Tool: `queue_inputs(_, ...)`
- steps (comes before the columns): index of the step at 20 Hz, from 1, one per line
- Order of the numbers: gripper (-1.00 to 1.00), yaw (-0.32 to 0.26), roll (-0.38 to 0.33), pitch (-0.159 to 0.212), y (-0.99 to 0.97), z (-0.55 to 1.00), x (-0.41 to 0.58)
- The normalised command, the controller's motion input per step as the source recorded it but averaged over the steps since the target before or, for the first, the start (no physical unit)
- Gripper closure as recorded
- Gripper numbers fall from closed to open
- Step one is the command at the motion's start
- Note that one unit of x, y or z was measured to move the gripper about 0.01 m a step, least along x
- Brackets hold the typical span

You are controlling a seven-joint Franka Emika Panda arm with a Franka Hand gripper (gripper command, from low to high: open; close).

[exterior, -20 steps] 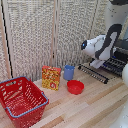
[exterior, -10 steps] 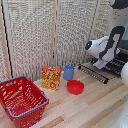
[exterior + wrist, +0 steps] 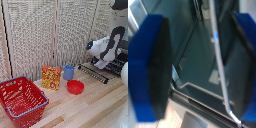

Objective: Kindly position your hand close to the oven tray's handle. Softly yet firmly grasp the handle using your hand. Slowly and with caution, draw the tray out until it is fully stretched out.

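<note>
The black oven sits at the exterior view's right edge, mostly hidden by my white and black arm. The tray, a rack of dark and silver bars, sticks out from it over the wooden table, with the handle as its front bar. My gripper hangs just above the rack's inner part. In the wrist view my gripper is open, its blue fingers wide apart. A thin silver bar runs between them, nearer one finger and touching neither, over dark glassy surfaces.
A red plastic basket stands at the exterior view's front left. An orange box, a blue cup and a red bowl stand mid-table, to the left of the rack. A slatted screen closes the back.
My arm has shifted slightly toward the exterior view's right, closer to the oven. The rack and the other objects have not visibly moved.
</note>
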Motion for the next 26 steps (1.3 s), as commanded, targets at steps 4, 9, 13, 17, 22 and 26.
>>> queue_inputs(4,1.00,-0.026,0.008,0.000,0.00,0.06,-0.190)
queue_inputs(9,1.00,-0.061,-0.013,-0.027,0.09,0.28,-0.185)
queue_inputs(13,1.00,-0.119,-0.002,-0.144,0.55,0.38,0.000)
queue_inputs(17,1.00,-0.072,0.000,-0.148,0.89,0.16,0.051)
queue_inputs(22,1.00,-0.043,0.000,-0.102,0.85,-0.09,0.158)
queue_inputs(26,1.00,-0.056,-0.067,-0.001,0.69,-0.57,0.041)
